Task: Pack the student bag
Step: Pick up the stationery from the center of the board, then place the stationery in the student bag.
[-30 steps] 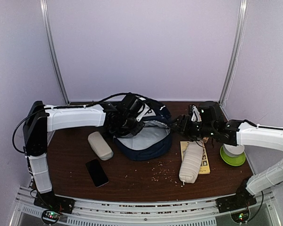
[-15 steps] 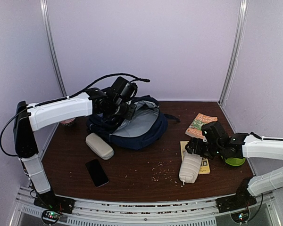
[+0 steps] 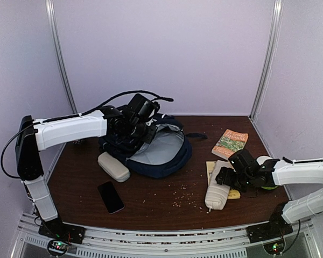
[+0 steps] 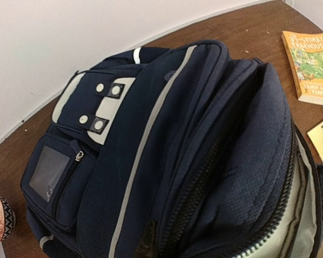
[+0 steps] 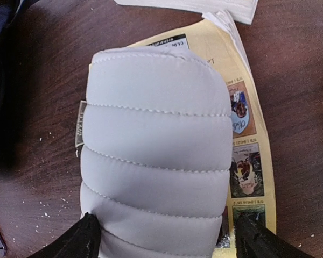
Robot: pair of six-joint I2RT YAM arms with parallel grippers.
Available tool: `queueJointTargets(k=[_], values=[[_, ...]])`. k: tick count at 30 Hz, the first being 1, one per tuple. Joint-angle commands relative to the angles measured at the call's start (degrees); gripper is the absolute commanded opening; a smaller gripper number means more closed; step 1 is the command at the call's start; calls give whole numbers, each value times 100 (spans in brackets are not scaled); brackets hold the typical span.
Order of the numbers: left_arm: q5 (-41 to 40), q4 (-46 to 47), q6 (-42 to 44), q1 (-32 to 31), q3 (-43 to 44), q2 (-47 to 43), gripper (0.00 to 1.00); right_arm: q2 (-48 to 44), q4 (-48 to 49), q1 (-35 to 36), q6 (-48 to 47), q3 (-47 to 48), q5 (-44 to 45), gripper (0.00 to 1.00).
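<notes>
The student bag (image 3: 172, 160), navy with thin white stripes and a light lining, sits at the table's middle back with its main zip open. My left gripper (image 3: 141, 130) is shut on the bag's top rim and holds it up. In the left wrist view the bag (image 4: 194, 134) fills the frame, and only one dark fingertip (image 4: 147, 243) shows against the fabric. My right gripper (image 3: 224, 180) hangs low over a white quilted pouch (image 3: 216, 194). In the right wrist view its fingers (image 5: 89, 237) straddle the pouch (image 5: 156, 145), open.
An orange-green book (image 3: 230, 143) lies back right. A yellow booklet (image 5: 247, 134) lies under the pouch. A beige case (image 3: 114, 166) and a black phone (image 3: 111, 196) lie left of the bag. Crumbs dot the front of the table.
My right gripper left the book at the back right, came forward and lowered over the white pouch. My left gripper pulled the bag's rim up and to the left, then eased lower.
</notes>
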Motion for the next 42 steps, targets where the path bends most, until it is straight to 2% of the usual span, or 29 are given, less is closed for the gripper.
queueJointTargets(k=[1,5,10,17,20,23,32,42], values=[[617,867,124,-21,-247,-353,0,191,368,-22,304,-125,-190,84],[839,942,151,-24,-422,-420,0,265,639,-19,376,-201,-354,75],[917,1110,190,-26,-751,-620,0,-42,767,-22,423,-324,-405,45],[889,1124,303,-34,-860,-739,0,-1126,599,35,234,-83,-572,1],[881,1171,341,-71,-863,-837,0,-1645,858,198,-12,199,-732,0],[886,1368,442,-174,-893,-962,0,-1659,1334,251,-25,543,-1045,0],[888,1483,427,-400,-673,-962,0,16,3217,342,766,1296,-2282,0],[756,1467,97,-518,-415,-1148,0,1464,3423,742,1049,1946,-2629,0]])
